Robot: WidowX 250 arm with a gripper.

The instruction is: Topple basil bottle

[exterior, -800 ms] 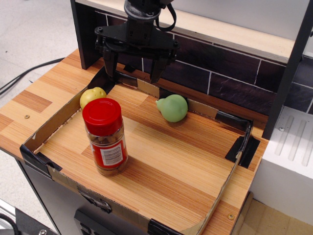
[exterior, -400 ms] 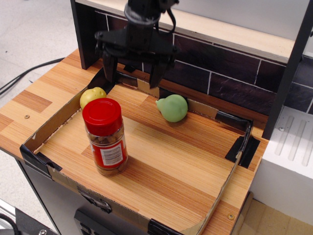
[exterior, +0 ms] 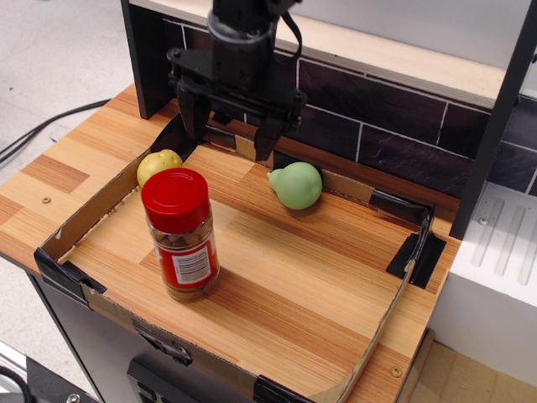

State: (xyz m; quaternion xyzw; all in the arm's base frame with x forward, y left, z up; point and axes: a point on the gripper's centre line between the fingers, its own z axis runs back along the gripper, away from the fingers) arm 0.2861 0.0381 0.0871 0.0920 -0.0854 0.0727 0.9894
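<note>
The basil bottle (exterior: 180, 235) stands upright in the front left part of the cardboard-rimmed tray (exterior: 394, 315). It is a clear jar with a red lid, a red label with a white barcode patch and brown contents. My black gripper (exterior: 228, 138) hangs open and empty above the tray's back left corner, behind the bottle and well apart from it. Its fingers (exterior: 267, 138) point down.
A yellow toy fruit (exterior: 159, 164) lies by the tray's left wall behind the bottle. A green toy pear (exterior: 296, 185) lies near the back wall. A dark tiled backsplash (exterior: 377, 134) and a black post (exterior: 495, 126) stand behind and to the right. A white block (exterior: 495, 277) sits at the right.
My gripper has turned a little at the back left corner, its right finger now lower. The bottle and fruits have not moved.
</note>
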